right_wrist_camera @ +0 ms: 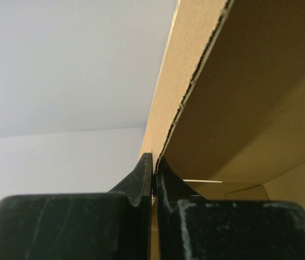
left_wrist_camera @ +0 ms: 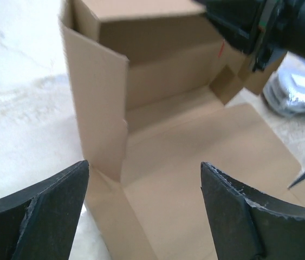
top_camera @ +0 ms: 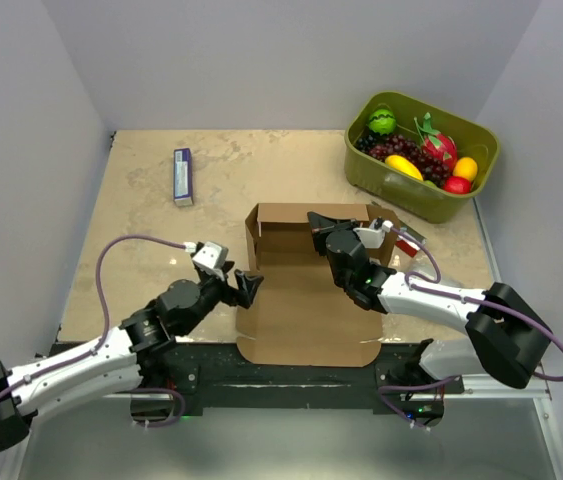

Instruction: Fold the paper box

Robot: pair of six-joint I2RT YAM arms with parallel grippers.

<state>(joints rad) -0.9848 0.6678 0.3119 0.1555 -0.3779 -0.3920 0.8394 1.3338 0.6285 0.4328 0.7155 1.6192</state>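
Note:
The paper box (top_camera: pixel 306 320) is plain brown cardboard lying in the middle of the table. Its far walls stand up and a wide flat panel reaches toward the near edge. My left gripper (top_camera: pixel 247 289) is open at the box's left edge, nothing between its fingers. In the left wrist view the fingers (left_wrist_camera: pixel 49 211) straddle the crease at the foot of the upright left wall (left_wrist_camera: pixel 98 97). My right gripper (top_camera: pixel 318 222) is shut on a raised cardboard flap at the middle of the box's far side. In the right wrist view the fingertips (right_wrist_camera: pixel 153 168) pinch that flap's (right_wrist_camera: pixel 222 97) edge.
An olive-green bin (top_camera: pixel 461 195) of fruit stands at the far right. A small blue and white carton (top_camera: pixel 183 176) lies at the far left. A silvery packet (top_camera: pixel 408 239) lies just right of the box, next to the right arm. Grey walls close in the table on three sides.

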